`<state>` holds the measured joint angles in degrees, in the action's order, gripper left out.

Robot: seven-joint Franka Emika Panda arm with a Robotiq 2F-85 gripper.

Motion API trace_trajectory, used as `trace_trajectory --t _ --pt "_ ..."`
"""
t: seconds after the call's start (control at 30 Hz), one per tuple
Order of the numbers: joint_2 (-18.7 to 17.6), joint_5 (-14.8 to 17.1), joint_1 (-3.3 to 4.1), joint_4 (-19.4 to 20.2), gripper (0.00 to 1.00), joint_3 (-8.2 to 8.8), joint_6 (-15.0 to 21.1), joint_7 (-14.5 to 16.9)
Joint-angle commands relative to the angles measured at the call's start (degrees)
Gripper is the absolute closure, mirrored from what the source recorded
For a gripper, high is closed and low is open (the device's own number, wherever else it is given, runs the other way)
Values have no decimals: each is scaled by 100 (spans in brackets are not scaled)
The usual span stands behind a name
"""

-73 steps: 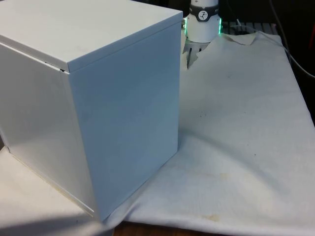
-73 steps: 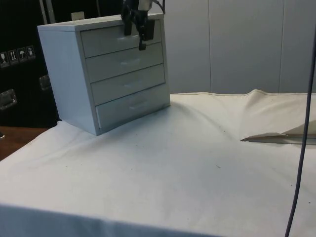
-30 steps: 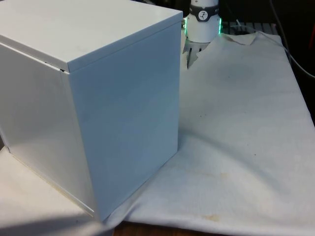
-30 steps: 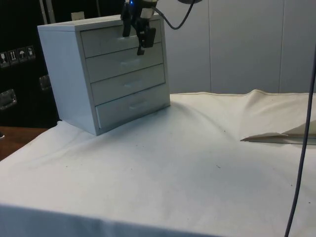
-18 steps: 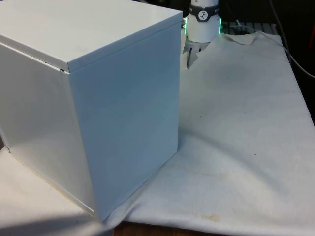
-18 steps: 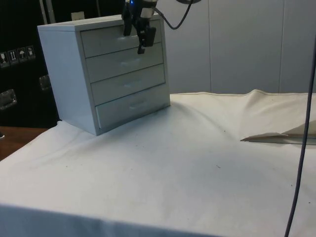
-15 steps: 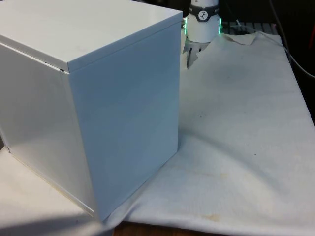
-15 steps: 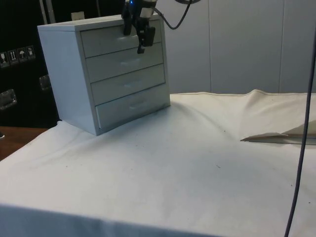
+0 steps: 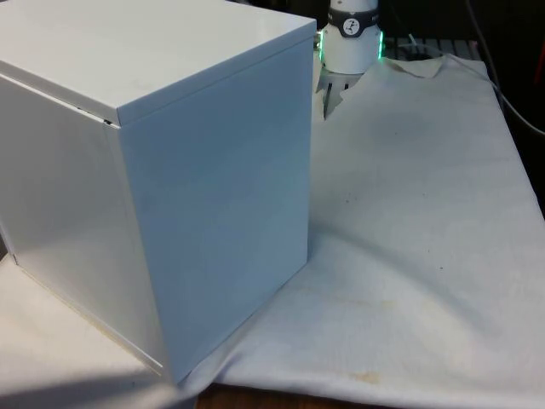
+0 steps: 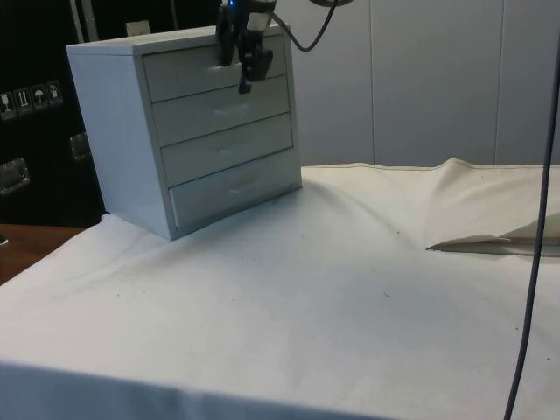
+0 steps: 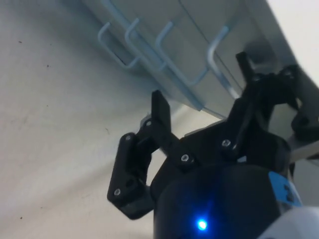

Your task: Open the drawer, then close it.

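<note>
A pale grey-white chest of drawers (image 10: 192, 131) stands in the upper left of the side view, on a table (image 10: 350, 306) covered by a white cloth (image 10: 289, 289). It has four drawers stacked one above the other, each with a slim bar handle, and all four fronts sit flush with the chest, so nothing of their insides can be seen. The top drawer (image 10: 197, 73) is closed like the rest.

The black end effector (image 10: 243, 61) hangs at the top centre-left of the side view, in front of the top drawer's front near its right end. In the wrist view the end effector (image 11: 204, 107) has its two fingers spread apart with nothing between them; one fingertip (image 11: 160, 107) stands clear of the chest, and the other lies close to the nearest handle (image 11: 219, 59). Whether it touches that handle cannot be told. The four handles appear in a row across the upper part of the wrist view.

In the front view the chest (image 9: 162, 179) fills the left and centre of the frame, turning plain panels to the camera and hiding its drawers. The white arm (image 9: 351, 38) rises behind its top right corner. The cloth (image 9: 417, 221) lies rumpled to the right, with faint stains near the lower edge. A dark cable (image 10: 534, 254) runs down the right edge of the side view.
</note>
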<state>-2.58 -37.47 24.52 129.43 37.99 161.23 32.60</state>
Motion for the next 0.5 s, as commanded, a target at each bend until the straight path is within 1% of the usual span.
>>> trace_trajectory --t 0.0,0.03,0.07,0.13,0.17,0.2,0.3,0.33,0.4,0.43,0.47 --pt "-34 -97 -6 -52 25 23 29 -80" --pt "-34 -97 -6 -52 30 29 29 -80" --pt "-34 -103 -6 -52 40 29 29 -86" --pt "-34 -103 -6 -52 51 29 29 -92" --pt "0 0 0 -6 56 0 0 -11" --pt "-40 -109 -6 -57 56 29 29 -92" --pt "-52 -120 -6 -74 71 34 40 -109" --pt "-57 -126 -6 -80 79 40 46 -115" --pt "-63 -126 0 -92 88 46 52 -120" --pt "-52 -132 0 -109 95 46 29 -109" --pt "-11 -34 0 -103 99 23 0 6"
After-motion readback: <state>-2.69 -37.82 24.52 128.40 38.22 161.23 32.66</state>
